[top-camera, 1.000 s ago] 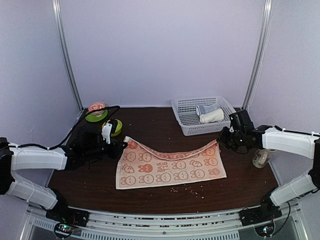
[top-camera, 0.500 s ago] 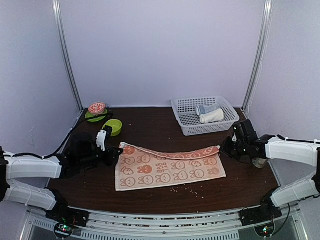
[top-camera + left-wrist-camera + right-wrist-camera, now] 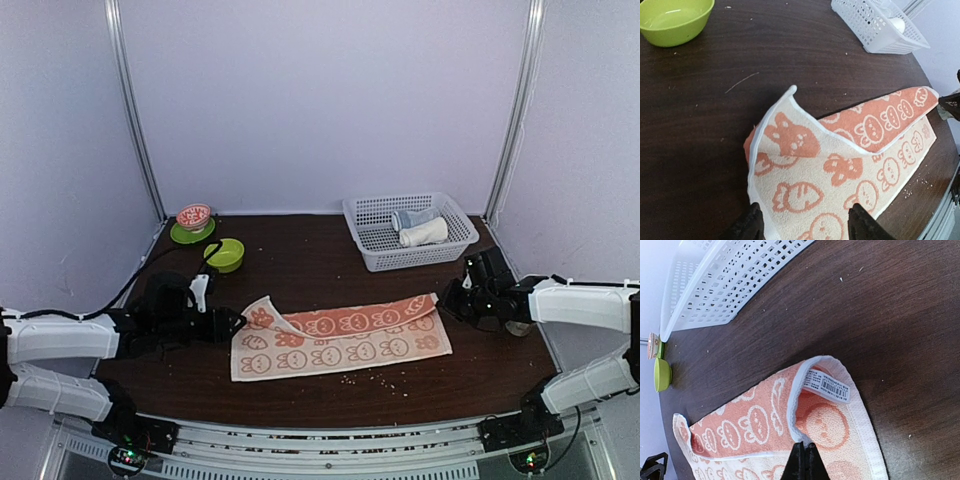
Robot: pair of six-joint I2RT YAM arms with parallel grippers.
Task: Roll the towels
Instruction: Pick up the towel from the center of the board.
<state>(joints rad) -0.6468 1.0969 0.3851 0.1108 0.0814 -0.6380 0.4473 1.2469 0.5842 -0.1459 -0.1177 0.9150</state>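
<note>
Overhead and wrist views of a dark brown counter (image 3: pixel 300 262). The orange towel (image 3: pixel 350 345), printed with rabbit figures, lies across the near middle of the counter, its long side running left to right; its far edge is folded over toward the near side, so that a deeper orange band shows along the far half; the far left corner curls back on itself and stands slightly raised.

The left claw (image 3: pixel 805 227) is spread, one finger on either side of the towel's pale left portion and low over it; whether the fingers touch the cloth cannot be told. The right claw (image 3: pixel 805 460) is pressed together on the white hem of the folded flap at the towel's right end, near a white barcode label (image 3: pixel 827 385) sewn into that corner.

The cream towel (image 3: pixel 424 233) lies rolled inside the white basket (image 3: pixel 425 257) at the far right of the counter, just beside a grey-blue bundle (image 3: pixel 408 218). A green bowl (image 3: pixel 225 254) stands at the far left; beyond it a small patterned bowl (image 3: pixel 193 214) sits on a green saucer (image 3: pixel 185 237); pale crumbs (image 3: pixel 380 378) dot the counter by the towel's near edge.
</note>
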